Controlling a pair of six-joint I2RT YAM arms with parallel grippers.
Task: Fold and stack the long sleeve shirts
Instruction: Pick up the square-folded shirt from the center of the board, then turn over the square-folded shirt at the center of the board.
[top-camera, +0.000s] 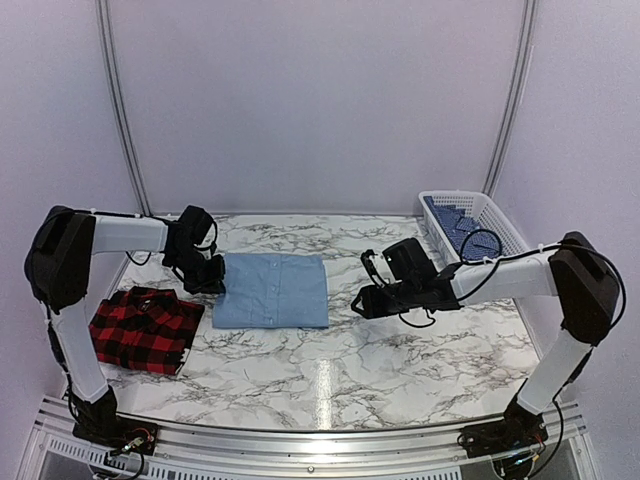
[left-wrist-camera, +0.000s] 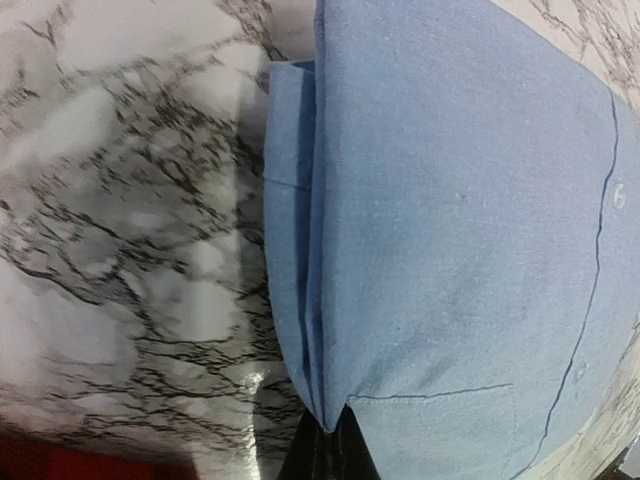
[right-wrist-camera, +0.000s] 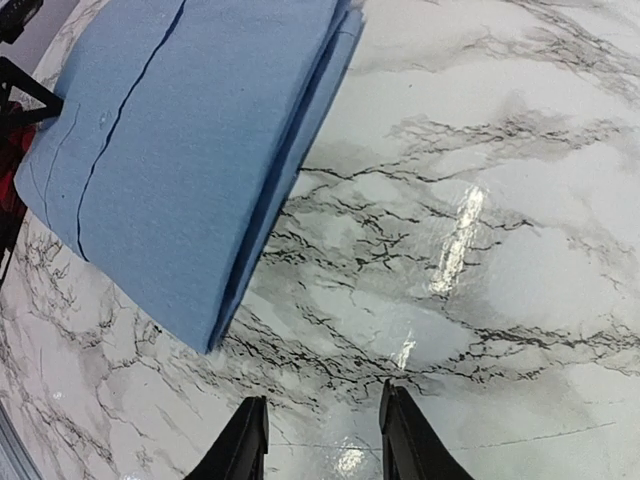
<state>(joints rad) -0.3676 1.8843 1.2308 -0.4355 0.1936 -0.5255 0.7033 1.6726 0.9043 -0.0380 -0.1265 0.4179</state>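
Observation:
A light blue shirt (top-camera: 272, 289) lies folded into a rectangle at the middle of the marble table. My left gripper (top-camera: 213, 277) is shut on its left edge; in the left wrist view the black jaws pinch the folded layers of the blue shirt (left-wrist-camera: 450, 250) at the fingertips (left-wrist-camera: 325, 450). A red-and-black plaid shirt (top-camera: 145, 328) lies folded at the near left, apart from the blue one. My right gripper (top-camera: 362, 303) hovers open over bare marble just right of the blue shirt (right-wrist-camera: 190, 150), its fingers (right-wrist-camera: 245, 440) holding nothing.
A white plastic basket (top-camera: 470, 222) holding dark blue cloth stands at the back right corner. White walls with curved poles close in the back and sides. An aluminium rail runs along the table's near edge (top-camera: 320, 435).

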